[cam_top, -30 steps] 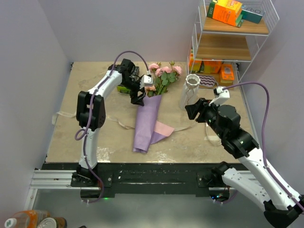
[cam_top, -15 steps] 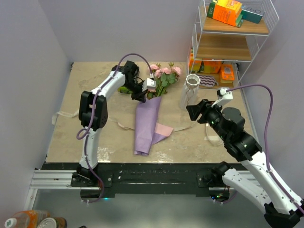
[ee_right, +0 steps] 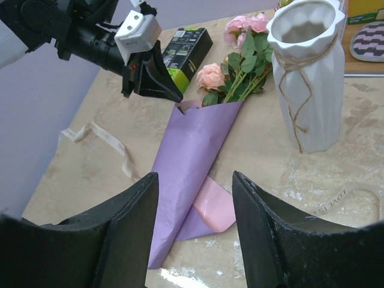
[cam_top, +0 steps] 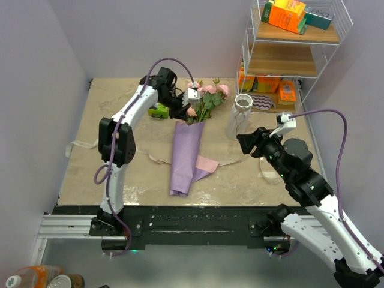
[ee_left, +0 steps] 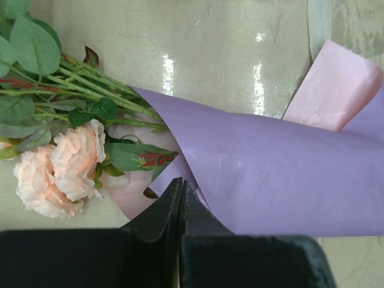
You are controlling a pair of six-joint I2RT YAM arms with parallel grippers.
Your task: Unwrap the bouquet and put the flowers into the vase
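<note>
Top view: the left arm reaches far over the desk (cam_top: 108,162), left gripper (cam_top: 186,115) at the mouth of the bouquet (cam_top: 187,153), which lies flat near the vase (cam_top: 241,111).

Left wrist: the gripper is pinched shut at the lilac paper cone's (ee_left: 270,174) rim, the flowers (ee_left: 72,159) inside.

Right wrist: the right gripper (ee_right: 193,222) hovers wide and empty, and the vase stands upright, hollow.

- Hidden inside lilac paper cone (ee_left: 270,174): lower flower stems (ee_left: 90,81).
- Cut off at right edge, left wrist view: cone's tail.
- Unclear whether left end effector (ee_left: 179,183) pinches paper.
</note>
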